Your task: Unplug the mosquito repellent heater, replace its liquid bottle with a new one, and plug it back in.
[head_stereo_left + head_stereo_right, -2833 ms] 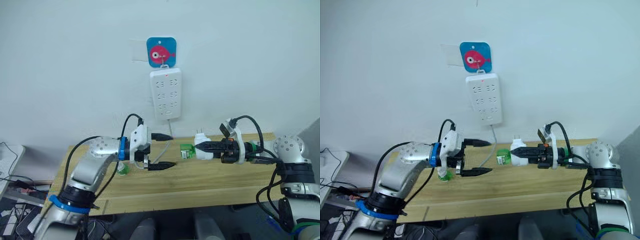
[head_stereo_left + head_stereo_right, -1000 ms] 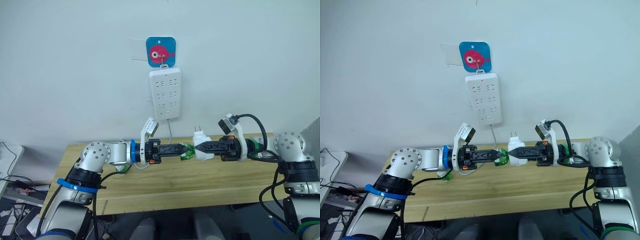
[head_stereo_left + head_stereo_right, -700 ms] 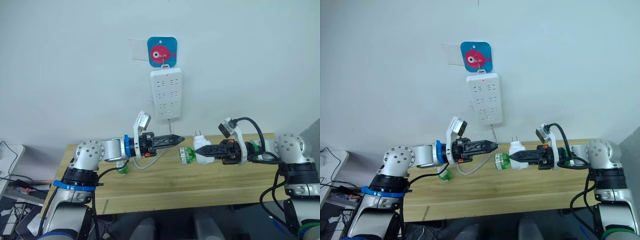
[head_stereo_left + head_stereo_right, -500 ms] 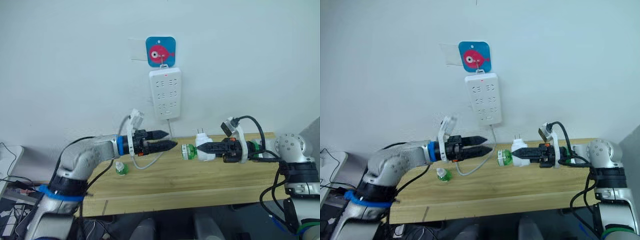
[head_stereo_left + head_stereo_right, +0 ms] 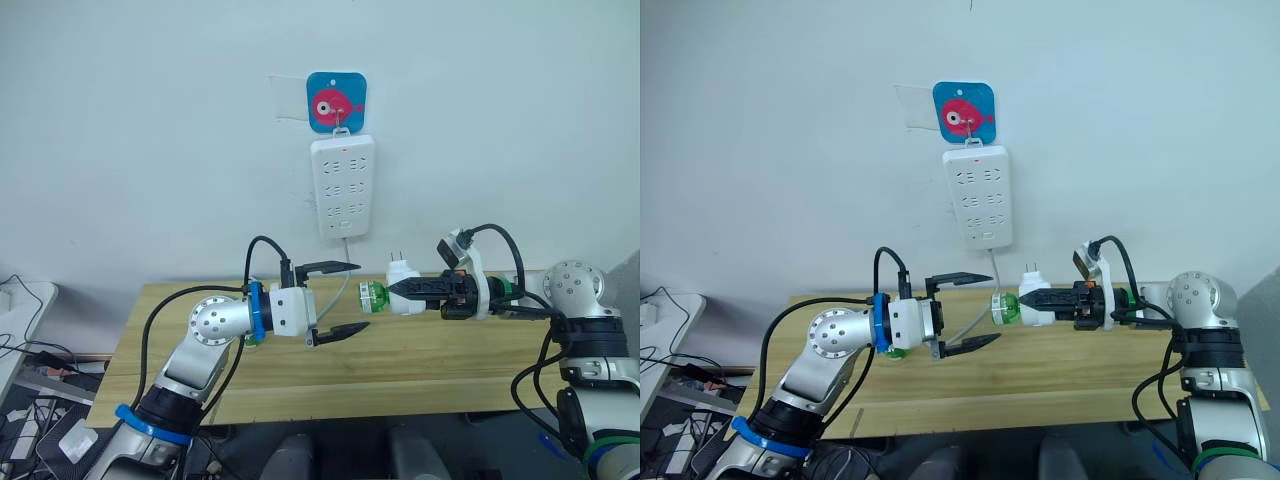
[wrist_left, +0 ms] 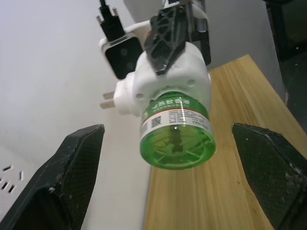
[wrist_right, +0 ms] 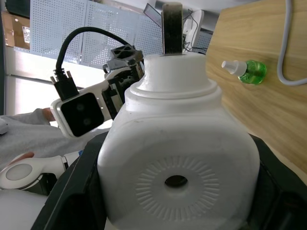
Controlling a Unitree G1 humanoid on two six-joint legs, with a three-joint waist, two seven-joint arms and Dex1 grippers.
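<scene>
Heater (image 5: 404,296) steady; left end effector (image 5: 345,298) still open.

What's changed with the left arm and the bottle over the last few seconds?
The left gripper, already open a second ago, has stayed that way; its fingers now stand wide open, facing the bottle without touching it. The right gripper stays clamped on the mosquito repellent heater, off the power strip, bottle still attached. The other green bottle remains on the table.
</scene>
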